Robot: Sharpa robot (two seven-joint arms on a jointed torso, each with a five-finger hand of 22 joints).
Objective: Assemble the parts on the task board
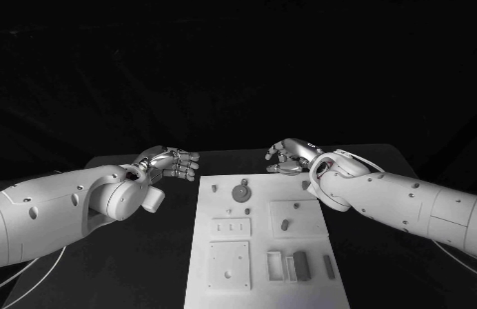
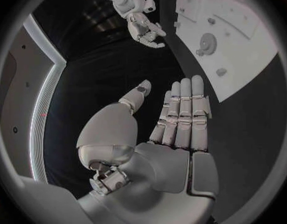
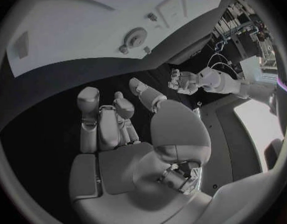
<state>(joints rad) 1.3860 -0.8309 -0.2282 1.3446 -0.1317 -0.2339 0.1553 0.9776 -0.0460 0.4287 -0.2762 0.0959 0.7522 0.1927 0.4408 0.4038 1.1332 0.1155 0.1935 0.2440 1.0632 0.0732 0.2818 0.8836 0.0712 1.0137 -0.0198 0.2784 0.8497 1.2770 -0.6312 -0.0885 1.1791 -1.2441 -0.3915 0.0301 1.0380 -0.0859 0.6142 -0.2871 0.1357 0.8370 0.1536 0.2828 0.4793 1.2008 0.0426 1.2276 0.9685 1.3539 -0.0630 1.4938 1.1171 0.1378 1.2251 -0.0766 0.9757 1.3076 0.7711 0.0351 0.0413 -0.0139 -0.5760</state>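
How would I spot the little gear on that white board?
Find the white board in the middle of the black table. Look at its far end, between the two hands: the gear lies there. It is the only round, toothed, dark piece; its neighbours are small pegs and knobs.

The board [image 1: 224, 221] is white on a black table [image 1: 169, 254]. Its parts, such as the gear [image 1: 242, 193], are grey. Both arms are white, the left hand [image 1: 171, 163] and right hand [image 1: 288, 156] silver.
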